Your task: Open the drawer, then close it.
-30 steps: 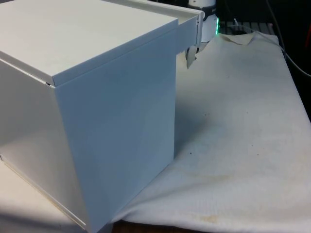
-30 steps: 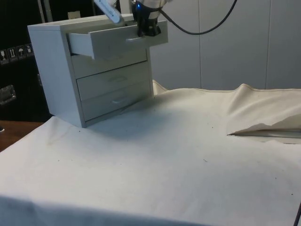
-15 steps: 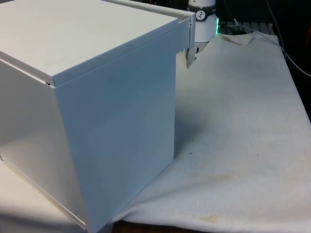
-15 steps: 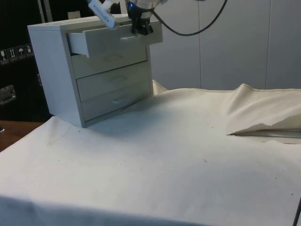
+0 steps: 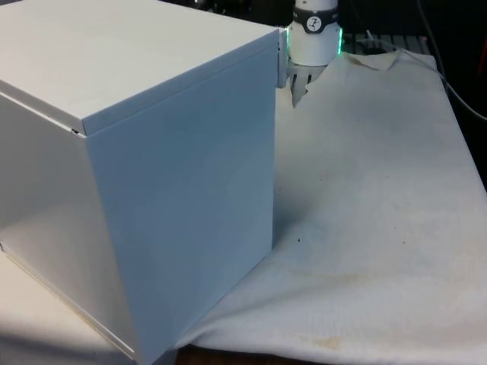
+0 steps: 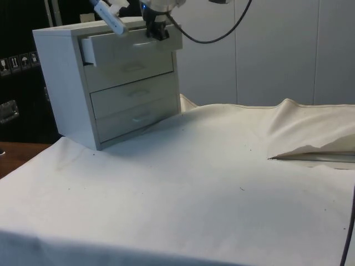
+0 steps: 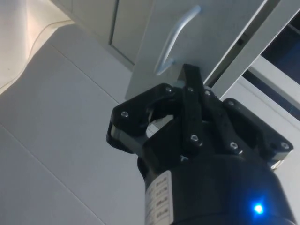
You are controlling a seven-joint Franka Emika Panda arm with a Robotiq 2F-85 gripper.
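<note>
The chest (image 6: 66, 83) stands at one end of the table (image 6: 222, 194), and its top drawer (image 6: 133, 47) sticks out a little from the chest's front, while the three drawers below sit flush. The gripper (image 6: 157, 34) is at the top drawer's front near its upper edge, with the fingers (image 7: 190, 82) clenched together on nothing and their tips against the drawer front just beside one end of the curved handle (image 7: 176, 40), not around it. In the front view the chest turns a plain side to the camera, at the front view's left.
</note>
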